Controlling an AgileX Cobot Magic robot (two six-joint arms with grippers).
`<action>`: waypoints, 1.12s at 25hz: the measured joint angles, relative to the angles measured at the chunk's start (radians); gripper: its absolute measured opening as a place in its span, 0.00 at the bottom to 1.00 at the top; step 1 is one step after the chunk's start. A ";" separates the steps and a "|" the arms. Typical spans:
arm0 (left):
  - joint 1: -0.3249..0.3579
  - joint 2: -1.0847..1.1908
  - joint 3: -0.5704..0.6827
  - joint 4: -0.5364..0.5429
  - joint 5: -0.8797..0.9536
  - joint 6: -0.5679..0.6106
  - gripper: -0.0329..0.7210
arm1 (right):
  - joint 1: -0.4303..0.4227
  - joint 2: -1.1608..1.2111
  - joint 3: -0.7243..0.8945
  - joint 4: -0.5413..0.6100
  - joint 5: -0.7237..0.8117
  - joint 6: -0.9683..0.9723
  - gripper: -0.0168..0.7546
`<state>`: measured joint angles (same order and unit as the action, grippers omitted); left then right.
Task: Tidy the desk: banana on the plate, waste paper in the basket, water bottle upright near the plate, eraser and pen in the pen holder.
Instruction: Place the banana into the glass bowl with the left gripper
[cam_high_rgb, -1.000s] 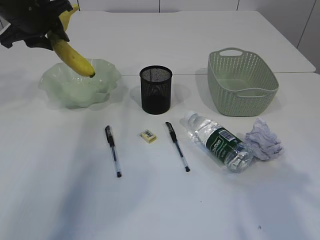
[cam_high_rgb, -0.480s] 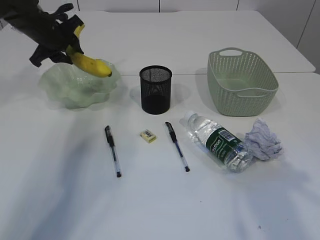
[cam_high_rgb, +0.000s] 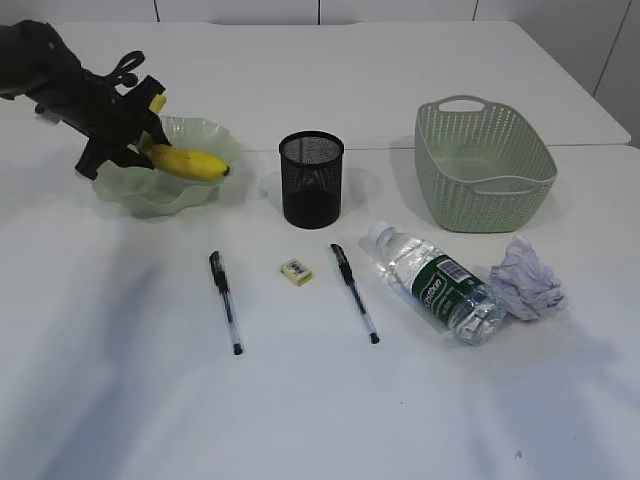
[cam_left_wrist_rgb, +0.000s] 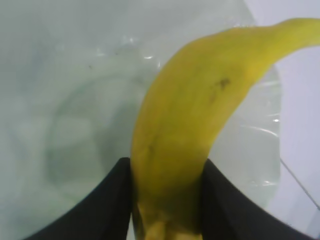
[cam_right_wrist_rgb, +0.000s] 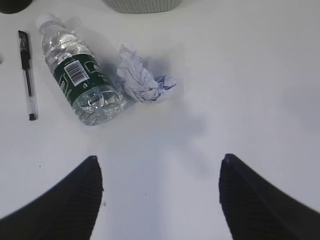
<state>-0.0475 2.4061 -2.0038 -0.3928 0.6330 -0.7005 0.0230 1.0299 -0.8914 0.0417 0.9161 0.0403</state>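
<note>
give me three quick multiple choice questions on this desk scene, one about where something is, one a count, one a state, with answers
1. Where is the crumpled paper?
A. in the basket
B. on the table beside the water bottle
C. in the pen holder

2. How many pens lie on the table?
A. one
B. two
C. three

3. How is the water bottle standing?
A. upright
B. on its side
C. upside down in the basket

Answers:
1. B, it lies against the bottle's base, outside the green basket.
2. B, one pen left of the eraser, another pen right of it.
3. B, it lies flat with its cap toward the black mesh pen holder.
</note>
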 joint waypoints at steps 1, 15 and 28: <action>0.005 0.007 0.000 -0.021 0.000 0.000 0.40 | 0.000 0.000 0.000 0.000 0.000 0.000 0.72; 0.025 0.027 0.000 -0.061 -0.010 0.000 0.45 | 0.000 0.002 0.000 0.000 0.000 0.000 0.72; 0.025 0.025 0.000 -0.138 -0.006 0.010 0.55 | 0.000 0.002 0.000 0.000 0.000 -0.001 0.72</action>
<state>-0.0225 2.4311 -2.0038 -0.5306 0.6274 -0.6904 0.0230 1.0315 -0.8914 0.0417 0.9161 0.0397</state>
